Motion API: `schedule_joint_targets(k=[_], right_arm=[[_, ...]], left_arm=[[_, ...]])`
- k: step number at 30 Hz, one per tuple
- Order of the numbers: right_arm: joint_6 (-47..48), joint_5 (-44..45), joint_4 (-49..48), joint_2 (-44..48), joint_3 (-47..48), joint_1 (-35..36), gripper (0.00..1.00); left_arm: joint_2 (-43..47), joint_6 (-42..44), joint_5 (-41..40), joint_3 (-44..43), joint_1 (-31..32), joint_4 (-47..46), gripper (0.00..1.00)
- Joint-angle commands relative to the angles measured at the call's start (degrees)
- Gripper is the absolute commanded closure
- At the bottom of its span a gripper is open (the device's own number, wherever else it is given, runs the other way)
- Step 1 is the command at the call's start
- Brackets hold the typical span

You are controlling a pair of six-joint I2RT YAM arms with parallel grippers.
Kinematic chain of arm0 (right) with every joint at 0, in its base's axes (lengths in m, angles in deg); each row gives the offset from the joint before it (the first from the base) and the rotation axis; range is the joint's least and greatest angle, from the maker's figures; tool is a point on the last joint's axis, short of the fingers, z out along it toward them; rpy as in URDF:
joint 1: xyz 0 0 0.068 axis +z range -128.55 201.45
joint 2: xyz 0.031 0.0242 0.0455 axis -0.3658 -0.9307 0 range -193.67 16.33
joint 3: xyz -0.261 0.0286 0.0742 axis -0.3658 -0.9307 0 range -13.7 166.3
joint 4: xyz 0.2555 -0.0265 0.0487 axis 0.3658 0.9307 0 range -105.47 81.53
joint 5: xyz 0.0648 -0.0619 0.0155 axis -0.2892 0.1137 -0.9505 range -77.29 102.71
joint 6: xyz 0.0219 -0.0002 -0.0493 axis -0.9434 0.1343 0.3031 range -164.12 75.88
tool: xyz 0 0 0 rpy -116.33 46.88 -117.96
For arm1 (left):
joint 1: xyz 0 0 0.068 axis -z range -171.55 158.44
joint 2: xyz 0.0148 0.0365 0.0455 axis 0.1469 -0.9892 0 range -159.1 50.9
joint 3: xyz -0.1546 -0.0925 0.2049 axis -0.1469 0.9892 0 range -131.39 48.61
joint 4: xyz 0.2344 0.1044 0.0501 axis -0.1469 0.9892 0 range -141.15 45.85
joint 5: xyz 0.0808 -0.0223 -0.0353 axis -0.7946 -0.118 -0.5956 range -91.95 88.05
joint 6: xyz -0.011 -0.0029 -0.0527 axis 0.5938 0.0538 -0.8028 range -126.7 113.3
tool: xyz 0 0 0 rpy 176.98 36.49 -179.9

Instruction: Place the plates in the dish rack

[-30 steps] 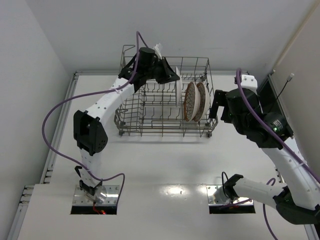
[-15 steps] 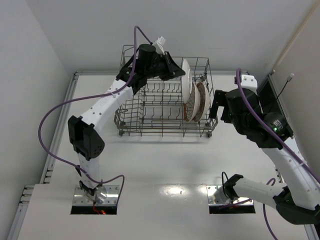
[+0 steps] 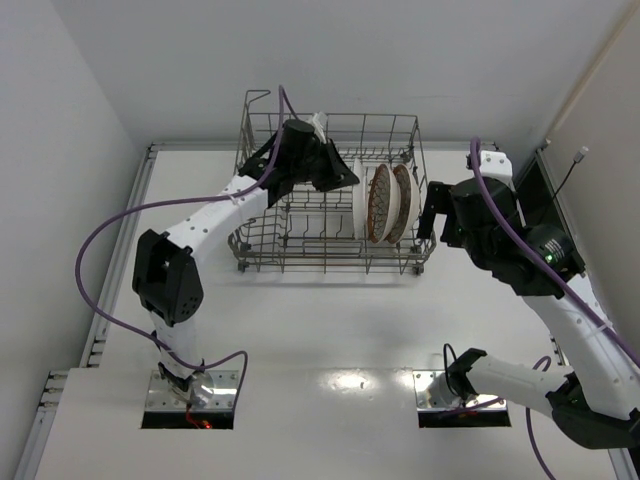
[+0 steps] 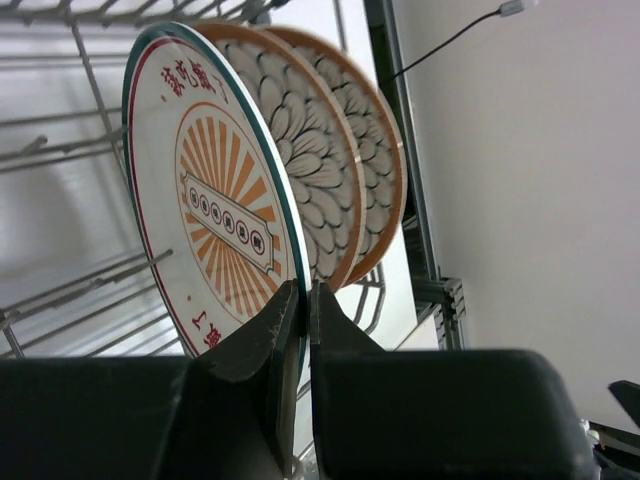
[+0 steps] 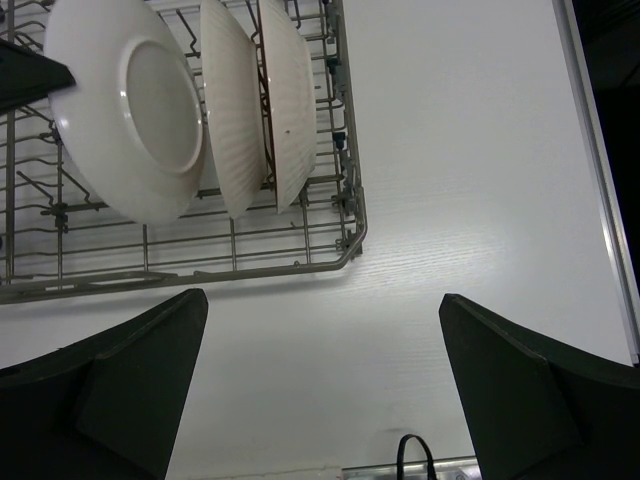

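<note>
The dish rack, a grey wire basket, stands at the back of the table. Three plates stand on edge in its right part. The sunburst plate is nearest the left arm, with two floral plates behind it. My left gripper is shut on the sunburst plate's rim, reaching into the rack from the left. In the right wrist view their white undersides show. My right gripper is open and holds nothing, hovering just right of the rack.
The rack's left half holds only upright tines. A raised corner loop stands at its back left. The wall runs close behind the rack. A metal rail edges the table on the left, and a dark panel lies at the right.
My left gripper raised the sunburst plate and tilted it towards the floral plates, then lowered it back among the tines beside them. The right arm has not moved.
</note>
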Motion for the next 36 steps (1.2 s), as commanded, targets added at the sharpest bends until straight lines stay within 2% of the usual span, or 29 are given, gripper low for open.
schedule_joint_targets(k=[1, 9, 16, 24, 36], right_arm=[[-0.3, 0.3, -0.4, 0.4, -0.2, -0.2, 0.0], [-0.3, 0.3, 0.1, 0.4, -0.2, -0.2, 0.0], [-0.3, 0.3, 0.6, 0.4, -0.2, -0.2, 0.0], [-0.3, 0.3, 1.7, 0.9, -0.2, -0.2, 0.0], [-0.3, 0.8, 2.7, 1.5, -0.2, -0.2, 0.0]], left_arm=[[4.4, -0.3, 1.3, 2.9, 0.7, -7.7, 1.0], [2.6, -0.8, 1.9, 4.6, 1.2, -8.9, 1.0], [-1.3, -0.8, 1.9, -0.3, 1.7, -8.9, 1.0], [-6.3, -0.2, 0.2, -7.1, 2.2, -4.9, 1.0], [-6.5, -0.2, -1.4, -4.2, 2.2, -1.7, 0.99]])
